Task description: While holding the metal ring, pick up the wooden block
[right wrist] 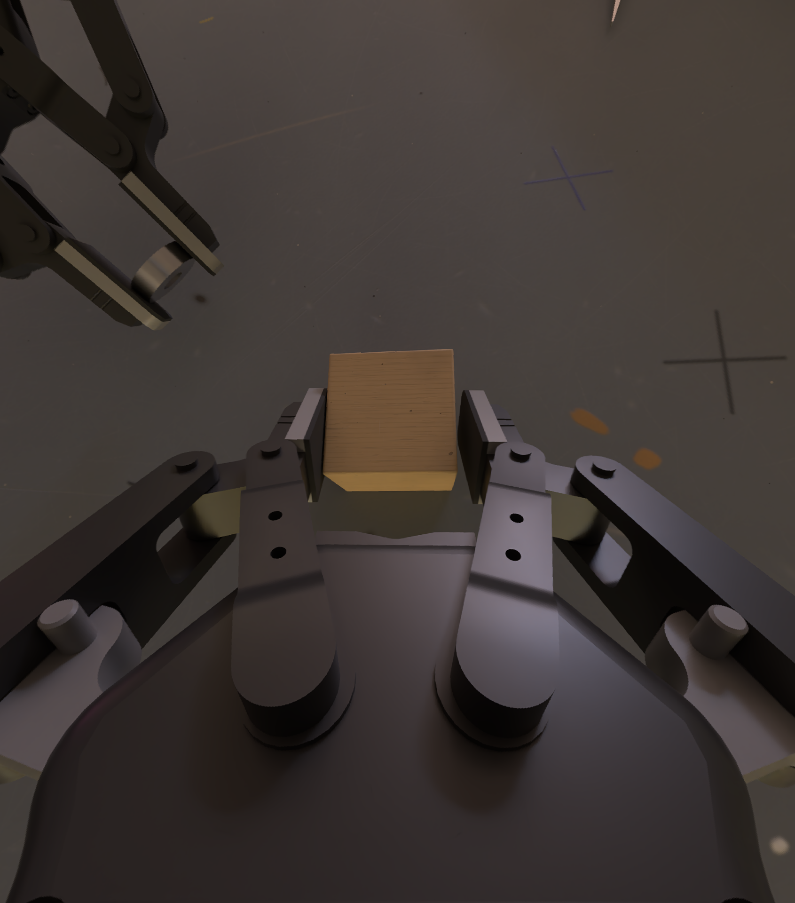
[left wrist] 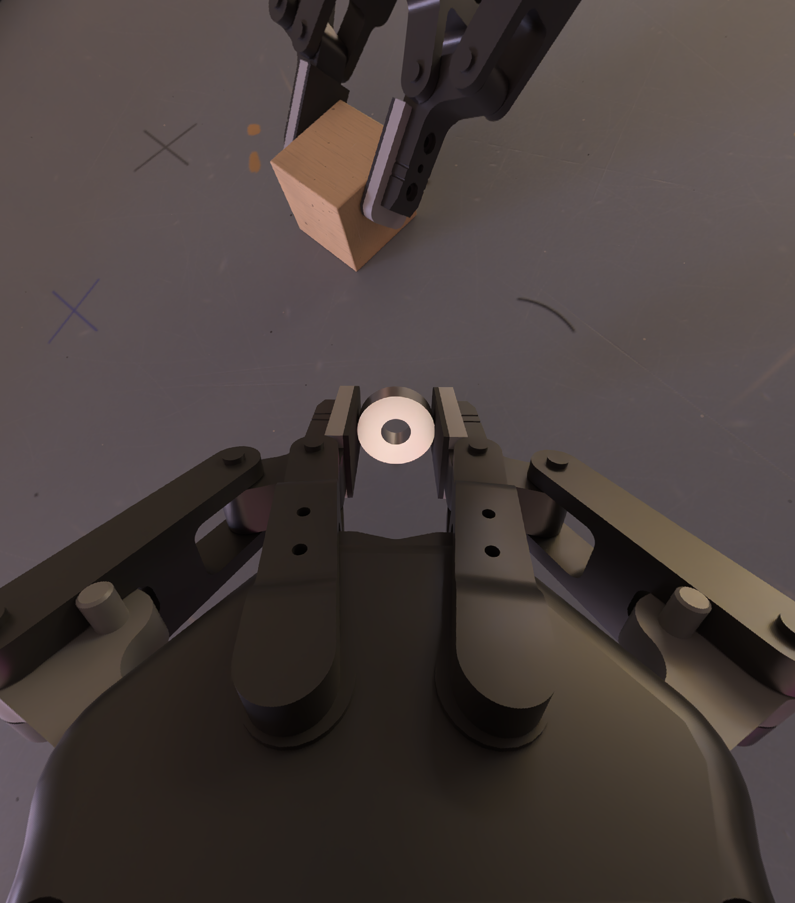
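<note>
1. The left gripper [left wrist: 395, 430] was nearest its wrist camera, clamped on the ring [left wrist: 396, 431], pads pressing both sides, bore facing the lens.
2. The ring was held above the table [left wrist: 630, 244].
3. The right gripper [right wrist: 390, 430] was closed on the block [right wrist: 390, 415], one pad on each opposite face.
4. The block [left wrist: 332, 195] appeared tilted; contact with the table could not be determined.
5. Crosses [left wrist: 74, 311] and orange spots [left wrist: 253, 160] marked the table nearby.

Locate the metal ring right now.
The metal ring sits clamped between the left pincer's fingertips, centre of the left wrist view, above the table and nearer the camera than the wooden block straddled by the right pincer.
</note>
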